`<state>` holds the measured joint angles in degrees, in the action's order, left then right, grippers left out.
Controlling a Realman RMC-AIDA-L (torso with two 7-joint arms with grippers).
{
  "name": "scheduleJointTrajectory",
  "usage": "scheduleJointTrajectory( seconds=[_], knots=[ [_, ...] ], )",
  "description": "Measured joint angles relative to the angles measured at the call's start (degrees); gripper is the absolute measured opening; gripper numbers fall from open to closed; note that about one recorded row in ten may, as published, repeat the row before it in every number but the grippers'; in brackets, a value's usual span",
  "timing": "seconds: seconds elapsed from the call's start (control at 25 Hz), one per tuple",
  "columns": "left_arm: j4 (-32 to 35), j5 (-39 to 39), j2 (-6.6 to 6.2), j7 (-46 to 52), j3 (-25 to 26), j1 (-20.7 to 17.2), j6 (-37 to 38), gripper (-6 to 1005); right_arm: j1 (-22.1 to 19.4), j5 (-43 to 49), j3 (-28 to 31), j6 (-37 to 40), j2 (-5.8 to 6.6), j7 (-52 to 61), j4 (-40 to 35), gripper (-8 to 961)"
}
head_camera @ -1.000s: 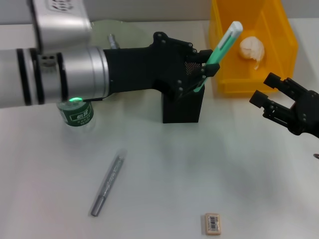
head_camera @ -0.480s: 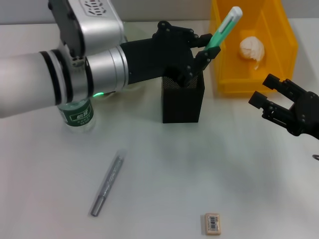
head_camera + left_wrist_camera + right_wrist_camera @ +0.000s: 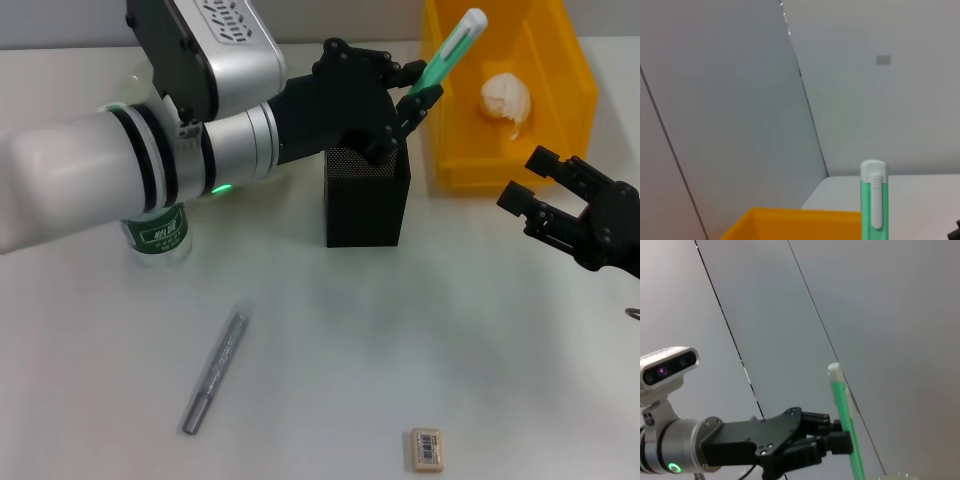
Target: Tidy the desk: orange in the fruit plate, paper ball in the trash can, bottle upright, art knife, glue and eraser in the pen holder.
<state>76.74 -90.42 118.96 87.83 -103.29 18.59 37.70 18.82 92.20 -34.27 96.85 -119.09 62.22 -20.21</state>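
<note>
My left gripper (image 3: pixel 405 100) is clamped on the lower part of a green and white art knife (image 3: pixel 448 50), and it sits off the back right corner of the pen holder (image 3: pixel 366 205), not yet over its open mouth, with the black fingers (image 3: pixel 383 135) just above the mesh rim. The knife's long axis is tilted: the white capped end leans up and away toward the trash can (image 3: pixel 560 95), while the lower end points down from the gripper. I judge that the coming move turns on that tilt, since the lower tip is not yet lined up with the opening and the upper half overhangs the yellow bin, so letting go should drop it into the mesh cup only if the tip is already inside the rim, which I cannot confirm because the fingers hide it. In the left wrist view only the capped end of the knife and a yellow edge show. My right gripper (image 3: pixel 548 203) hovers with its fingers spread and holding nothing, to the right of the holder and in front of the bin. The paper ball (image 3: pixel 505 100) already lies in the trash can. The bottle (image 3: pixel 156 232) stands upright under my left forearm. A grey stick, which I take for the glue (image 3: pixel 214 372), lies on the table (image 3: pixel 320 330) well in front, its length running diagonally, and the eraser (image 3: pixel 427 448) lies at the near edge, closer to my right arm.
</note>
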Motion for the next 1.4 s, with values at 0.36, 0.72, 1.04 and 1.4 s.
scheduleJointTrajectory(
  seconds=[0.36,0.72,1.04,1.4],
  knots=[
    [-1.2,-0.2,-0.14,-0.2,-0.9,0.0,-2.7,240,0.1,0.0,0.0,0.0,0.0,0.0,-0.1,832],
    [-2.9,-0.3,0.04,-0.2,-1.1,-0.3,-3.2,245,0.4,0.0,0.0,0.0,0.0,0.0,-0.3,832],
    [-5.0,-0.3,0.01,-0.2,-1.1,0.3,-4.1,249,0.7,0.0,0.0,0.0,0.0,0.0,-0.4,832],
    [-5.7,-0.3,-0.09,-0.2,-1.6,0.4,-4.2,254,0.7,-0.1,0.1,0.0,0.0,0.0,-0.4,832]
  ],
)
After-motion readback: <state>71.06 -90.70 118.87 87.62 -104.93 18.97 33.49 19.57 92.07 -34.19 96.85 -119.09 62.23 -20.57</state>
